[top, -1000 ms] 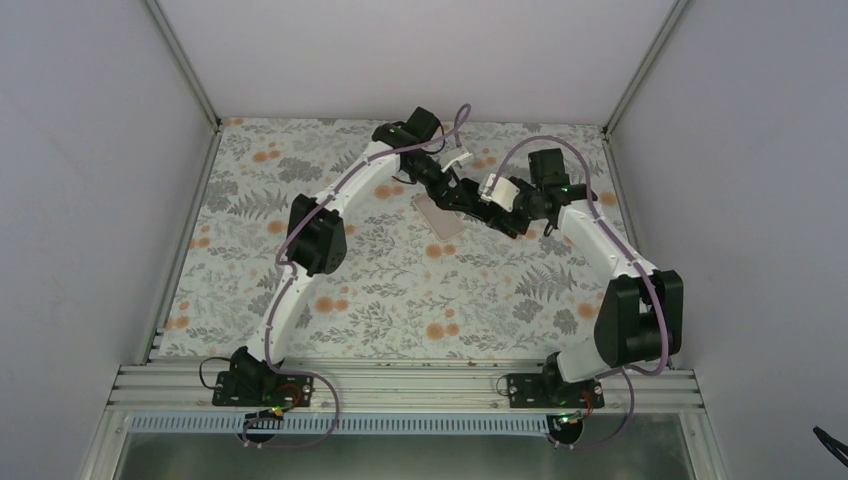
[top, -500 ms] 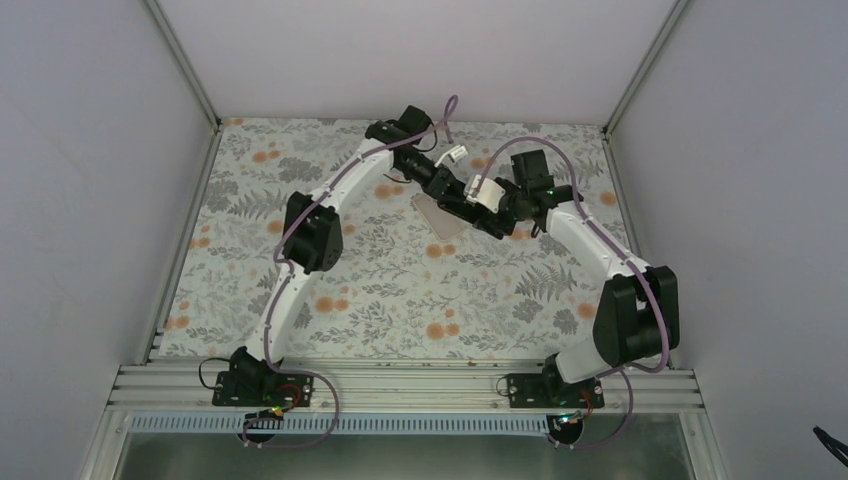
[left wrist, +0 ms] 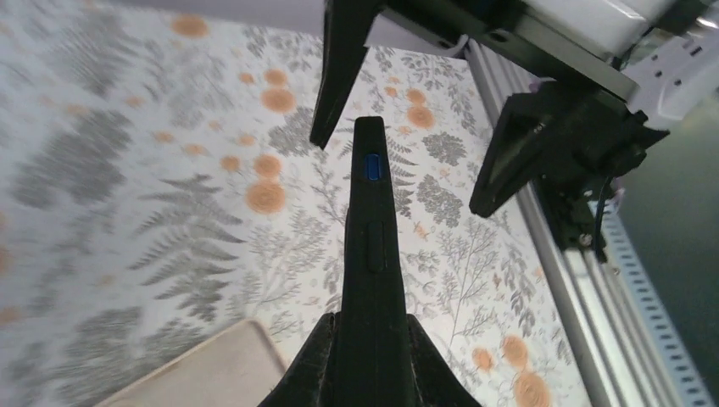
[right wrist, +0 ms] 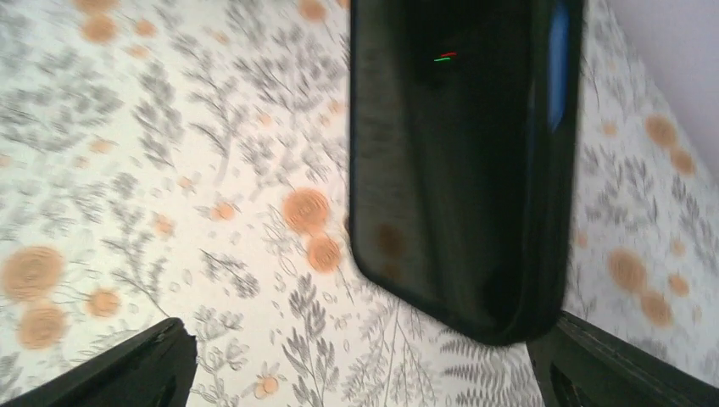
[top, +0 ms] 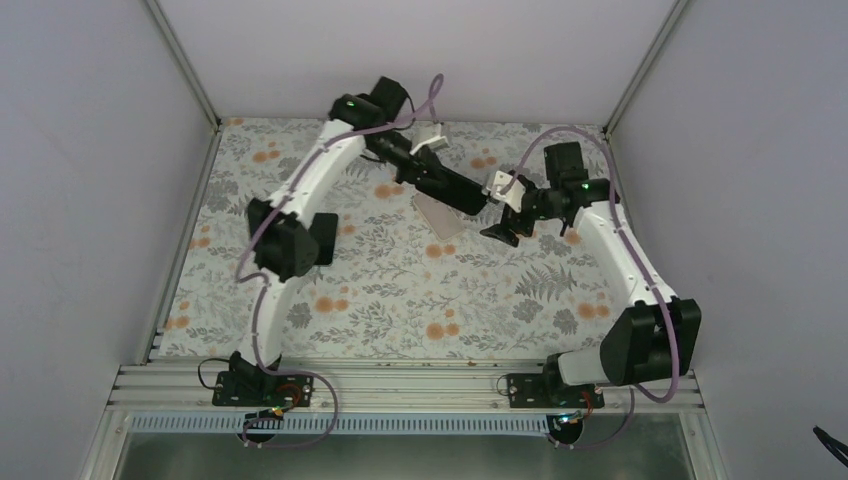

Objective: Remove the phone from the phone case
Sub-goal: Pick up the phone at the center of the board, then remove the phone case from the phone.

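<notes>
My left gripper (top: 462, 192) is shut on a black phone (left wrist: 370, 246) and holds it edge-up above the table; a blue side button shows on its edge. In the left wrist view the fingers (left wrist: 322, 356) clamp its near end. My right gripper (top: 503, 208) stands open just right of the phone's free end. In the right wrist view the phone's dark screen (right wrist: 458, 161) hangs between and ahead of the spread fingertips (right wrist: 136, 365), touching neither. A flat beige phone case (top: 437, 215) lies on the table under the left gripper, with one corner of the case (left wrist: 203, 373) in the left wrist view.
The floral tablecloth (top: 380, 290) covers the table. Grey walls with metal posts close it in at left, back and right. An aluminium rail (top: 400, 385) carrying both arm bases runs along the near edge.
The left gripper has shut on the phone. The right gripper has opened wide and drawn back to the right. The left arm's elbow has swung left.
</notes>
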Tool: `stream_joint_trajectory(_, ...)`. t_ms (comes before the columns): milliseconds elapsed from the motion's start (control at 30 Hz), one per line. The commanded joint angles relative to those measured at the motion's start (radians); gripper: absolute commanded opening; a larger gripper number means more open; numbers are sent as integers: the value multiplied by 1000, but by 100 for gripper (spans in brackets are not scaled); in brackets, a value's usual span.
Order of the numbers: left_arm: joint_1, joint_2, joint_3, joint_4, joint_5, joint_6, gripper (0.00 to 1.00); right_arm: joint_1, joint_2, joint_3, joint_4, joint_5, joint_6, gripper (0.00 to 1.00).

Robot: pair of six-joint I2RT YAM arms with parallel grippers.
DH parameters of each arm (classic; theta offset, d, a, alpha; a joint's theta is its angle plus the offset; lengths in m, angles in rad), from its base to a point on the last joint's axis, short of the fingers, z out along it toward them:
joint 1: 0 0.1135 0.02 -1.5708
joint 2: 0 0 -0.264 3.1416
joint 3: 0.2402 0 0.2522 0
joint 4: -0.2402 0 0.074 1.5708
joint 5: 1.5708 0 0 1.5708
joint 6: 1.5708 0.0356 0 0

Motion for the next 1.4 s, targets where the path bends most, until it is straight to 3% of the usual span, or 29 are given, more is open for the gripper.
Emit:
stream_joint_trajectory(0, 13, -281, -140, 14, -91, 258, 2, -3, 6, 159, -265, -287, -172, 100)
stream_joint_trajectory(133, 14, -423, -279, -22, -154, 361, 2, -7, 86, 311, -460, -426, -287, 100)
stream_joint_trajectory(433, -4, -598, -524, -21, -176, 389, 2, 67, 221, 477, -476, -523, -236, 100)
stream_joint_trajectory(800, 0, -652, -555, 31, -192, 352, 2, 116, 277, 412, -476, -531, -242, 95)
stream_joint_trajectory(967, -5, -630, -456, -48, -134, 376, 2, 121, 300, 371, -474, -532, -264, 95)
stream_joint_trajectory(1100, -31, -693, -513, -53, -144, 392, 2, 118, 339, 426, -474, -532, -261, 95)
stream_joint_trajectory(1367, -86, -788, -667, -53, -222, 370, 2, 55, 458, 695, -477, -537, -142, 94)
